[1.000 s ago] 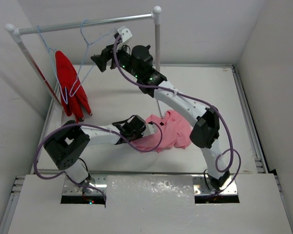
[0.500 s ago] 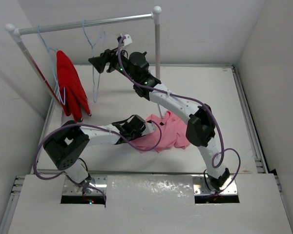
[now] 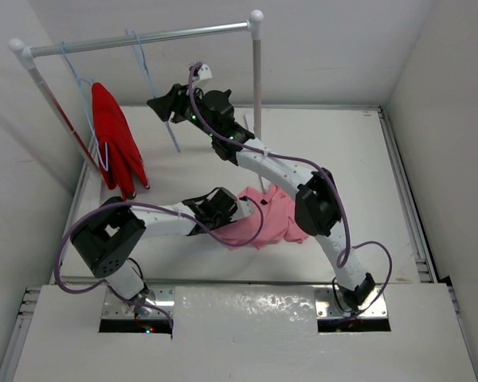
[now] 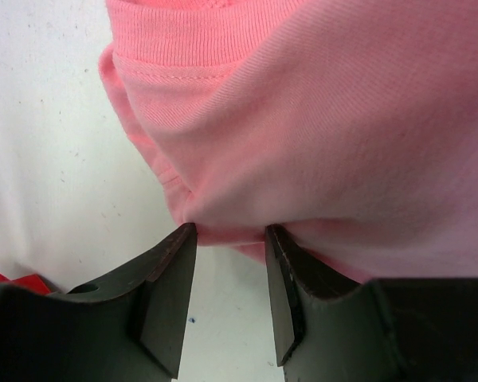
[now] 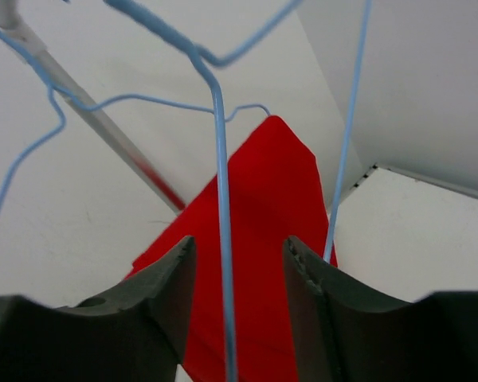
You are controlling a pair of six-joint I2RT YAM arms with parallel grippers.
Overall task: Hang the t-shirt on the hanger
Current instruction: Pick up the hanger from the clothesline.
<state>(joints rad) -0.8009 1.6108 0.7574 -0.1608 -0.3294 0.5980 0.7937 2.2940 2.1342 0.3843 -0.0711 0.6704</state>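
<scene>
Right end effector narrowly parted, hanger wire between its fingers, left end effector narrowly parted, pink t-shirt edge at its tips

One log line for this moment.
right gripper: open around hanger | left gripper: open at t-shirt edge | t-shirt not hung

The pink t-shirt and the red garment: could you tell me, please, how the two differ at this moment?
The pink t-shirt lies crumpled on the table; the red garment hangs lengthwise below the rack's rail. The left gripper, open, sits at the pink t-shirt's edge; no gripper touches the red garment. Both are plain, single-coloured cloth.
</scene>
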